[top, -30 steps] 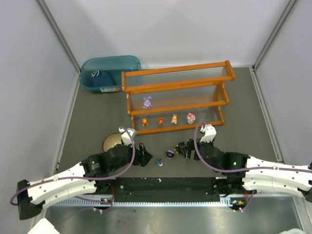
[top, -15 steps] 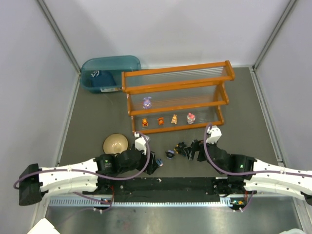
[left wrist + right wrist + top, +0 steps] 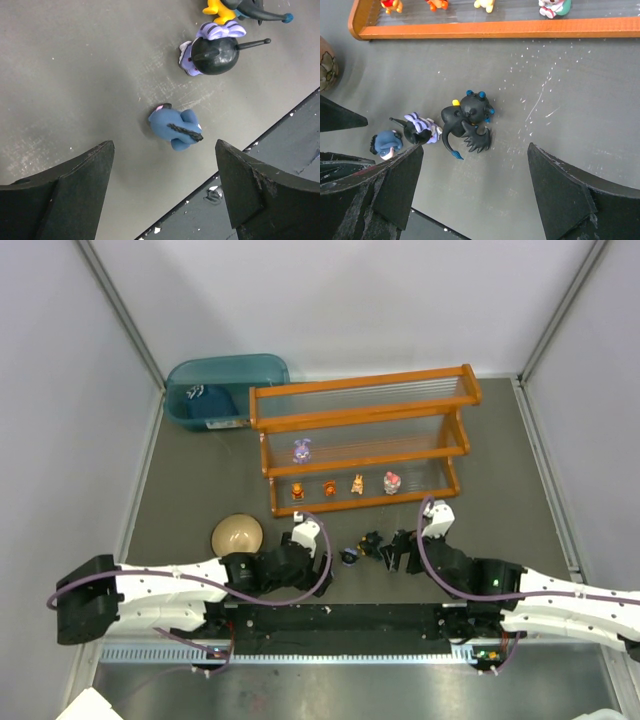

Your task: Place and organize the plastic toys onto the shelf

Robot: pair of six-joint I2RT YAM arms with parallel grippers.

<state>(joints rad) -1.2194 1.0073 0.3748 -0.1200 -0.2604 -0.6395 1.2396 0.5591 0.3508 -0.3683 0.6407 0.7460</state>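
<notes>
The orange-framed shelf (image 3: 362, 438) stands at mid-table. A purple bunny (image 3: 301, 450) is on its middle tier. Three orange/tan figurines (image 3: 328, 488) and a pink-red one (image 3: 391, 481) are on the bottom tier. On the table lie a black dragon toy (image 3: 470, 120), a black-headed purple-striped toy (image 3: 212, 47) and a small dark-blue toy (image 3: 175, 129). My left gripper (image 3: 164, 150) is open, just above and short of the blue toy, and hides it in the top view. My right gripper (image 3: 475, 150) is open and empty, right of the dragon.
A tan round bowl (image 3: 237, 535) sits left of the left gripper. A teal translucent bin (image 3: 225, 390) with a dark cap inside stands at the back left, against the shelf's end. The black base strip (image 3: 280, 150) runs just in front of the blue toy. Grey walls close in the table.
My left gripper has come down and slightly right, close to the blue toy, which it now covers in the top view. My right gripper drew back slightly from the dragon toy.
</notes>
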